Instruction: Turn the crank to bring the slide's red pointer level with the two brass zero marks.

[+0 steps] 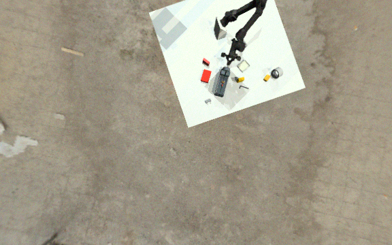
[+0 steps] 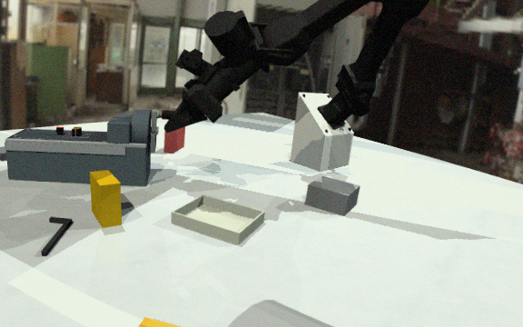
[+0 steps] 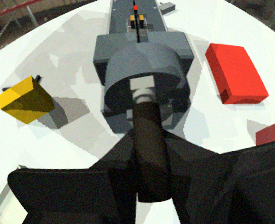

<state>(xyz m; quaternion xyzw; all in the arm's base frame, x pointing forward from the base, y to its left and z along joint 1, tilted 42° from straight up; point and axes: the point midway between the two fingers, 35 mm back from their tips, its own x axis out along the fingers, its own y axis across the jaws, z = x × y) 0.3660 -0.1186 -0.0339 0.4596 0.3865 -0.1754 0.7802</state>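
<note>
The machine (image 1: 222, 82) (image 2: 75, 156) (image 3: 141, 52) is a long grey-blue box on the white table (image 1: 189, 71) (image 2: 379, 254). Its round crank hub faces my gripper. My gripper (image 1: 229, 61) (image 2: 175, 119) (image 3: 144, 133) is shut on the dark crank handle (image 3: 149, 143), which sticks out from the hub. On top of the slide, the small red pointer (image 2: 60, 131) (image 3: 135, 7) sits a little farther from the crank than a brass mark (image 2: 76, 132) (image 3: 140, 19). Two brass marks show clearly.
A yellow block (image 2: 105, 197) (image 3: 24, 99) and a black hex key (image 2: 56, 235) lie in front of the machine. A shallow tray (image 2: 209, 231), a grey box (image 2: 332, 195) and a white wedge (image 2: 318, 136) stand to the right. Red blocks (image 3: 236, 72) (image 1: 205, 75) lie behind the machine.
</note>
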